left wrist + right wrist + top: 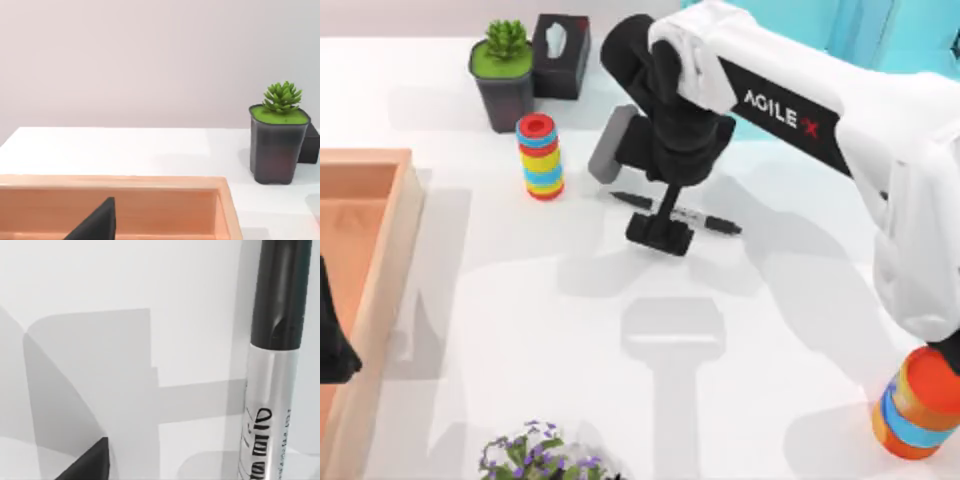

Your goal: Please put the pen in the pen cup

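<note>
Pen lies flat on the white tabletop near centre, partly hidden under the right end effector, which hangs just over its middle; can't tell if fingers are released or clenched. In right wrist view the pen shows close up, black cap & silver labelled barrel. Left end effector sits at left edge over the wooden tray, w/ striped cylinder, potted succulent & black tissue box behind, orange cup at lower right
</note>
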Controlling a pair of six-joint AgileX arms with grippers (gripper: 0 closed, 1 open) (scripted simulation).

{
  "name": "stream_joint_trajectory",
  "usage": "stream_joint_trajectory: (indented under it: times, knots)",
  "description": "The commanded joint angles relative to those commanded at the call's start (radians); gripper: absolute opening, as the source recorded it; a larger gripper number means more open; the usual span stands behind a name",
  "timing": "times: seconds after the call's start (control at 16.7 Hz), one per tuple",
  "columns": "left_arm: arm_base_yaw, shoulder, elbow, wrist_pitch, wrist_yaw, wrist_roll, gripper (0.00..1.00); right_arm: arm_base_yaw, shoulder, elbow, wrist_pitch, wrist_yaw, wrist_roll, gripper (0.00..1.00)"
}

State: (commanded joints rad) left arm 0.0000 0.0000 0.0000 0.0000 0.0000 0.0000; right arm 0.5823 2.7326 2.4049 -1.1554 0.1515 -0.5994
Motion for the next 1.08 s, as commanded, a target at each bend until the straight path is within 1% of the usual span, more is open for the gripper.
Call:
stream_joint_trajectory:
  times: [0.72, 0.78, 1.08]
  knots:
    - [0.0, 0.0, 0.0, 0.0, 0.0, 0.0, 1.0, 0.0, 0.0, 0.0, 0.0, 0.0, 0.0, 0.02]
    - [0.0, 0.0, 0.0, 0.0, 0.0, 0.0, 1.0, 0.0, 0.0, 0.0, 0.0, 0.0, 0.0, 0.0]
    - [0.0, 0.0, 0.0, 0.0, 0.0, 0.0, 1.0, 0.0, 0.0, 0.0, 0.0, 0.0, 0.0, 0.0]
